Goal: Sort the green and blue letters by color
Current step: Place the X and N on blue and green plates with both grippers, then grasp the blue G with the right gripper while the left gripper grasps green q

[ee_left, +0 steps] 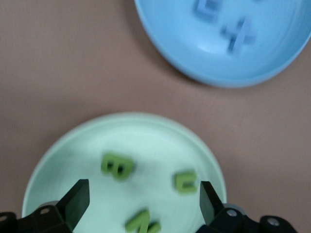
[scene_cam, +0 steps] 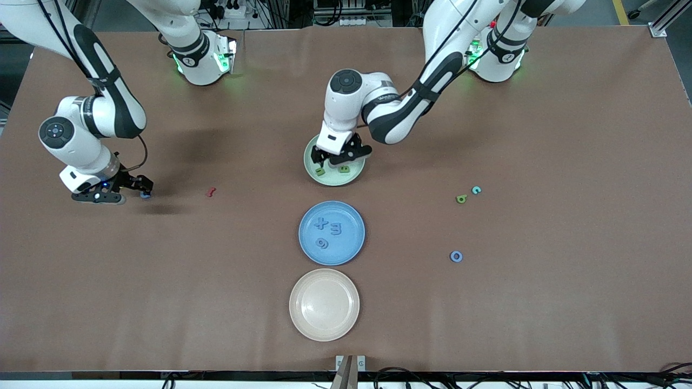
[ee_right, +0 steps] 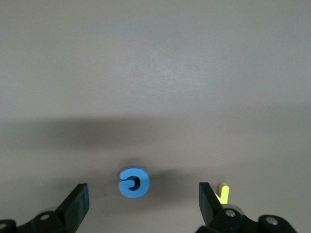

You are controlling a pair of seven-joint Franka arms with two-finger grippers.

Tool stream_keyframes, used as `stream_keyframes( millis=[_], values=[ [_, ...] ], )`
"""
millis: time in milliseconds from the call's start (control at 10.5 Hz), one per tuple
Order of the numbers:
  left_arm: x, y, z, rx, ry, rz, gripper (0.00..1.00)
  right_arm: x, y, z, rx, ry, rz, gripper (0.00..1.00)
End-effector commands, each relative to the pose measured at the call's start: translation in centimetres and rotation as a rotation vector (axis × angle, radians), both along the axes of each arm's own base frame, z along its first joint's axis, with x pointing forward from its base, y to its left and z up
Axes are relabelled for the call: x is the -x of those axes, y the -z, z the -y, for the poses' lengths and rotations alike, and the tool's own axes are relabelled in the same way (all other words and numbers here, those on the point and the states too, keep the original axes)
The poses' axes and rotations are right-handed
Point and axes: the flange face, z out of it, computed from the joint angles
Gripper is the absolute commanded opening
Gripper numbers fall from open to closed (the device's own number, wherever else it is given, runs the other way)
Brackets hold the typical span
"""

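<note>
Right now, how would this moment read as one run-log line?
left hand: open over green plate, three green letters in it | right hand: open, above blue piece | blue plate: three blue pieces

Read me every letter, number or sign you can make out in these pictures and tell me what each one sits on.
"+", "3" and "9": blue pieces on the blue plate.
"B", "U" and "N": green pieces on the green plate, under the open left tool.
"6": green piece on the table.
"O": blue ring on the table.
Small blue piece below the open right tool's fingers: unclear.
Printing on the left arm: too small.
</note>
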Motion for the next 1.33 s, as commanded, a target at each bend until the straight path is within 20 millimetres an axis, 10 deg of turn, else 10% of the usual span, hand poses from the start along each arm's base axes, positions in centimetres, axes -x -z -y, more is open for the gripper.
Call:
stream_keyframes(
  millis=[0, 380, 759, 1044, 1234],
  values=[
    [-7.3, -3.3, -5.2, -0.041, 0.06, 0.116, 1.0, 0.9, 1.2, 0.5, -0.026, -0.008, 0.017, 1.0],
    [-15.9, -7.4, -15.5, -0.13, 0.184, 0.159, 1.0, 0.9, 3.2, -0.3, -0.052, -0.013, 0.015, 1.0],
    [-20.6, -5.3, -29.8, -0.159, 0.345, 0.081, 1.0, 1.0, 4.8, -0.6, -0.072, -0.019, 0.036, 0.94],
    [-18.8, -1.7, -33.5, -0.173, 0.461, 0.001, 1.0, 1.1, 4.8, 0.0, -0.069, -0.018, 0.037, 0.35],
    [-16.5, -0.1, -33.2, -0.197, 0.573, -0.027, 1.0, 1.2, 4.7, 0.5, -0.068, -0.007, 0.038, 0.18]
  ],
)
